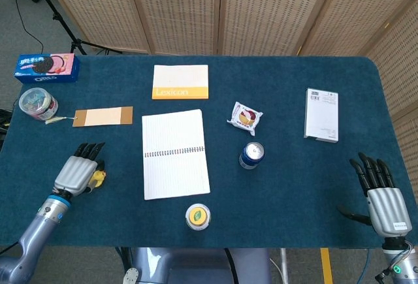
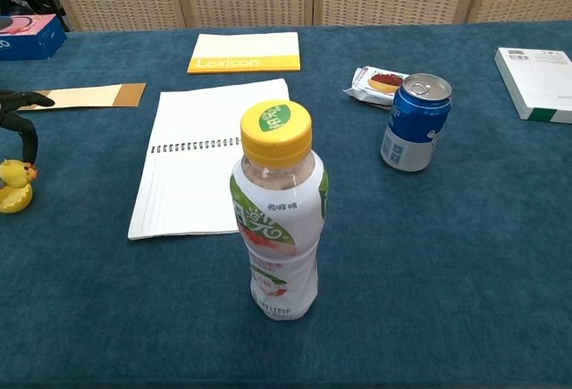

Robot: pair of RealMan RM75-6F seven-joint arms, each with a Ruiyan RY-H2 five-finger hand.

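Fingers of left hand: dark, extended forward and slightly apart, arched over a small yellow duck toy; duck gripped. In chest view, one dark fingertip hooked down just above the duck's head. Duck: held upright, near left edge, tucked against the right side of the left hand in head view.

Fingers of right hand: spread apart, pointing away from robot, thumb out to the side, nothing held. Position: near right front corner of table, well apart from all items.

Near left hand, further back: tan card strip with darker end; round clear tub with colourful contents; blue biscuit box at far left corner.

Centre: open spiral notebook, white lined pages; behind it, yellow-and-white booklet marked "Lexicon".

Front centre: plastic drink bottle, upright, yellow cap, green-and-white label, just in front of notebook.

Right of centre: blue drink can, upright, top unopened as far as visible; wrapped snack packet just behind it.

Right side: white box, lying flat, well apart from can.

Behind table: woven folding screens.
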